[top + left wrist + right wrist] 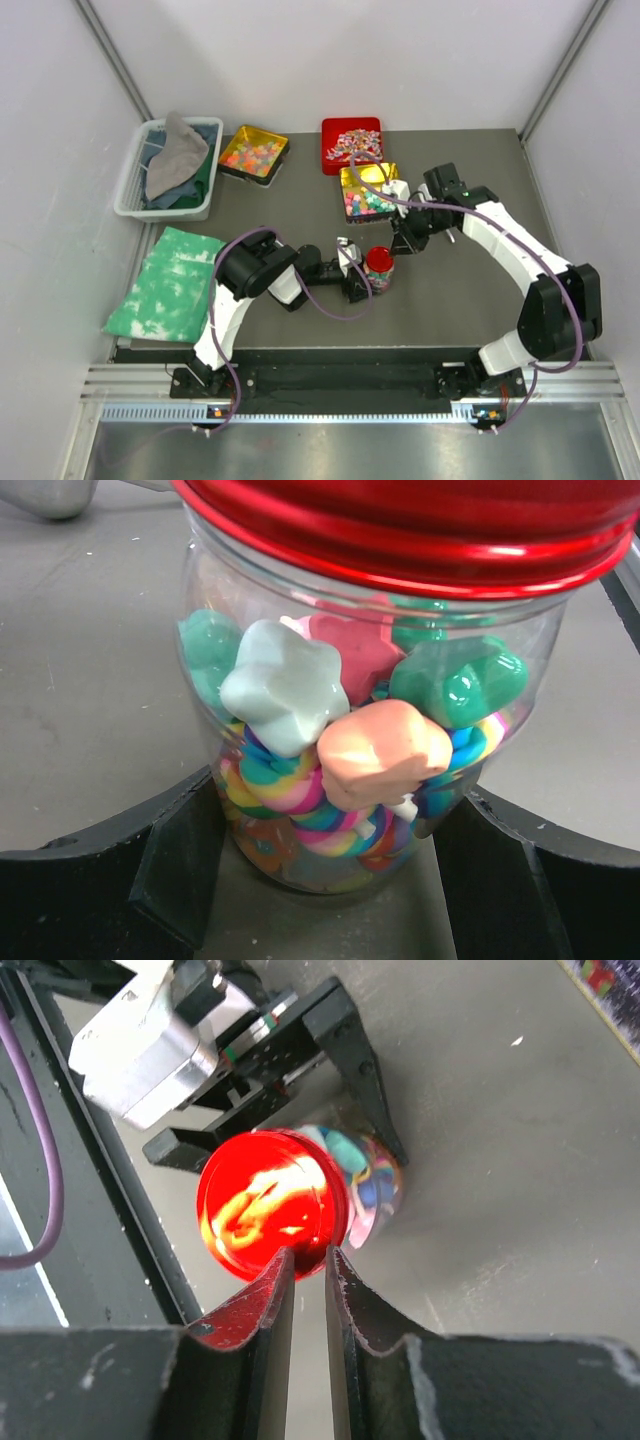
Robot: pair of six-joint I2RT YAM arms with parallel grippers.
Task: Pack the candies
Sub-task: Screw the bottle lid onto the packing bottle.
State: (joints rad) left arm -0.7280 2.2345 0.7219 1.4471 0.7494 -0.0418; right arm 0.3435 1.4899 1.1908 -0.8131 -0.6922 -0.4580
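Left fingers [170, 870] clasp the base of a clear round jar [210, 590] with a red metal lid [420, 530]. The jar is packed with pastel candies [385, 755] and stands on the grey table [460, 290]. Right fingers [255, 1310], nearly pressed together and holding nothing, hover at the lid's edge. Farther back, a square gold tin [344, 190] holds more candies.

Nothing readable is showing in any view — no label, brand or number. The red lid [262, 1205] and the jar [200, 590] of candies [380, 755] are bearing no legible print.

Cameras: one overhead, two wrist.
Overhead looks down from behind the arm bases [200, 380]; all share the jar [350, 780]: left wrist close, side-on; right wrist from above.
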